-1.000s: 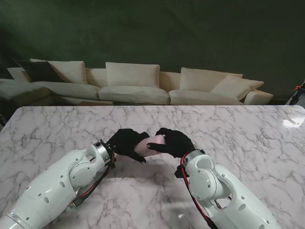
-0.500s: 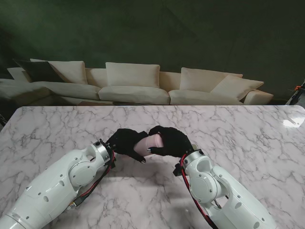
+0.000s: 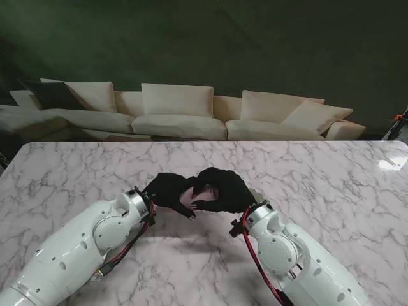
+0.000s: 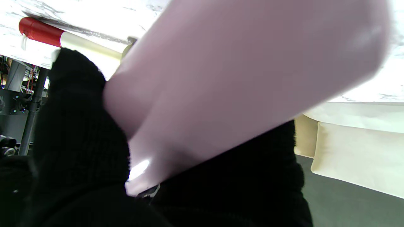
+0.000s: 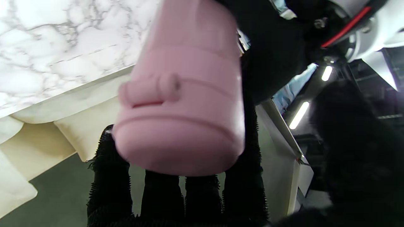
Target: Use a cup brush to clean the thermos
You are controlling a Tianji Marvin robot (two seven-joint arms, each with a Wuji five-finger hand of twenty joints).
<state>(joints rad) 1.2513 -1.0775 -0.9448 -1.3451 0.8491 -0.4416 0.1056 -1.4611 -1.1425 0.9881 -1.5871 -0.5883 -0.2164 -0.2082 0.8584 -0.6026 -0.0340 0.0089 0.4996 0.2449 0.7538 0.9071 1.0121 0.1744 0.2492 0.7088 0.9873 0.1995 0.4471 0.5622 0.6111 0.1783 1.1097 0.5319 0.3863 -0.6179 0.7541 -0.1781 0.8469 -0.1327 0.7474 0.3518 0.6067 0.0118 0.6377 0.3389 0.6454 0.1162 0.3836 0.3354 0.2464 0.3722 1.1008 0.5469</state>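
Thermos (image 3: 191, 196), pink, lid on, is held above the table between both hands: left hand (image 3: 167, 189) wraps its body, right hand (image 3: 223, 190) cups the lid. Judged step: uncapping; next needs a twist, brush (image 4: 68, 39) unused.

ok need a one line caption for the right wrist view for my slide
Right hand's fingers reach around the lidded end of the pink thermos, held above the marble table.

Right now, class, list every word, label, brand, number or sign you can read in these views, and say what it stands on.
None can be read.
Pink plastic thermos: moulded ridges and a catch, no lettering.
Red-and-white brush handle: no print shows.
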